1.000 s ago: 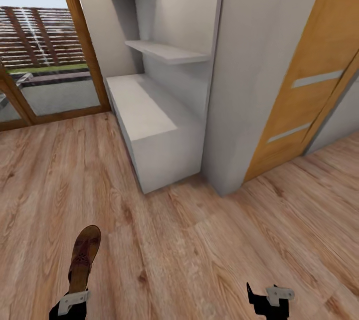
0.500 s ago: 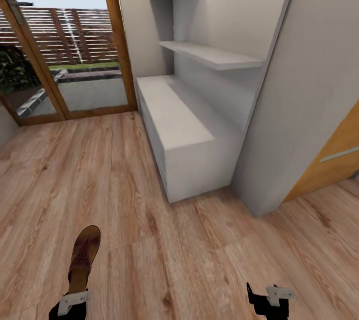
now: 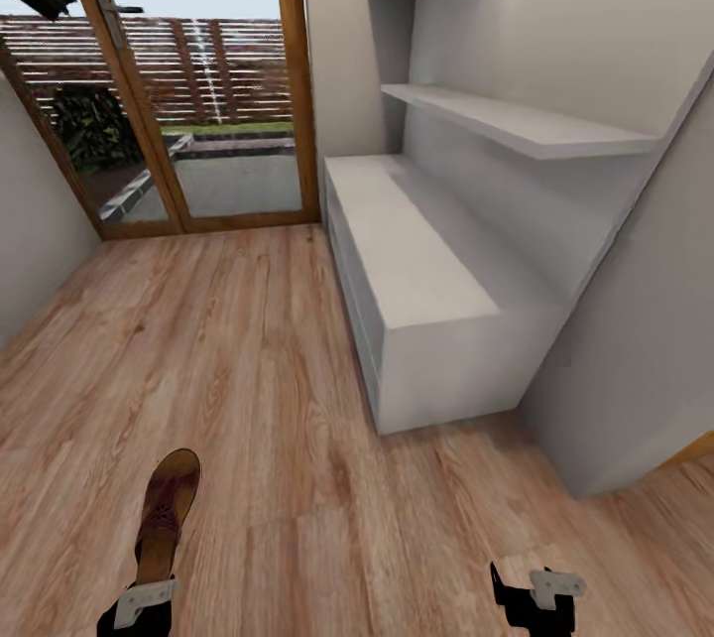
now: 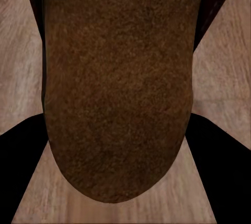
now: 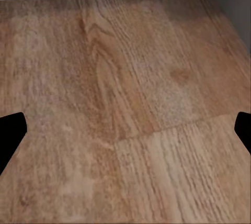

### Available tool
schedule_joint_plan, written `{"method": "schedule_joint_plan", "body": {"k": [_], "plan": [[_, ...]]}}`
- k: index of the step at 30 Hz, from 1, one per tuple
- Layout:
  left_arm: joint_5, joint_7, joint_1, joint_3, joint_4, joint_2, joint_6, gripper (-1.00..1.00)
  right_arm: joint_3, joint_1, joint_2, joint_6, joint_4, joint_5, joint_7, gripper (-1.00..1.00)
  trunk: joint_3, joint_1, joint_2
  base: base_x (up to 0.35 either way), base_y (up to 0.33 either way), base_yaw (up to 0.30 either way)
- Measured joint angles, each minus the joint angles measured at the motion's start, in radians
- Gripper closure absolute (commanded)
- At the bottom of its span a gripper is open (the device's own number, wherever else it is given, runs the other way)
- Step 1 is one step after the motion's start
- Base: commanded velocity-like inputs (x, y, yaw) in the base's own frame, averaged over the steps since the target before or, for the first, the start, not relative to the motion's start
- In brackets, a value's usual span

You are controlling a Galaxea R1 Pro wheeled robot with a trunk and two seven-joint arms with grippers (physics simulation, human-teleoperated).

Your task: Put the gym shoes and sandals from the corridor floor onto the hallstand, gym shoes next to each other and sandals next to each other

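A brown sandal (image 3: 167, 508) with a patterned strap hangs low over the corridor floor (image 3: 248, 369), toe pointing ahead, with my left gripper (image 3: 149, 589) shut on its heel end. Seen from the left wrist, the sandal's tan footbed (image 4: 117, 88) lies between the black fingers (image 4: 21, 174). My right gripper (image 3: 535, 597) stands open above bare planks, its fingertips (image 5: 10, 132) far apart with nothing between them. The pale grey hallstand (image 3: 416, 260) stands ahead and to the right, its flat top bare. The gym shoes are out of view.
Two stepped floating shelves (image 3: 516, 121) hang above the hallstand. A wood-framed glass door (image 3: 198, 121) closes the far end of the corridor. A grey wall column (image 3: 645, 379) juts out at the right, and a pale wall (image 3: 30, 220) runs along the left.
The camera has swung left: the hallstand sits further right in the picture and the orange door has almost left it. Both grippers and the held sandal keep their places.
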State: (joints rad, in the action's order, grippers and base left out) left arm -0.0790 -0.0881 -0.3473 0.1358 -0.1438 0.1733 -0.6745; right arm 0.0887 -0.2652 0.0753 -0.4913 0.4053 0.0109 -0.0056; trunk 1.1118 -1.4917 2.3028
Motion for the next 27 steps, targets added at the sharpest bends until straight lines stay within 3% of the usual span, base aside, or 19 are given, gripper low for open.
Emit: {"method": "schedule_joint_plan", "body": {"k": [12, 27], "plan": [[-0.003, 0.0, 0.0, 0.0, 0.0, 0.0, 0.0, 1.0, 0.0, 0.0, 0.0, 0.0, 0.0, 0.0, 0.0, -1.0, 0.0, 0.0, 0.0, 0.337, 0.047, 0.277], [-0.006, 0.001, 0.0, 0.001, 0.0, 0.0, 0.0, 1.0, 0.0, 0.0, 0.001, -0.001, 0.0, 0.0, 0.0, -1.0, 0.0, 0.0, 0.0, 0.174, 0.286, 0.277]]}}
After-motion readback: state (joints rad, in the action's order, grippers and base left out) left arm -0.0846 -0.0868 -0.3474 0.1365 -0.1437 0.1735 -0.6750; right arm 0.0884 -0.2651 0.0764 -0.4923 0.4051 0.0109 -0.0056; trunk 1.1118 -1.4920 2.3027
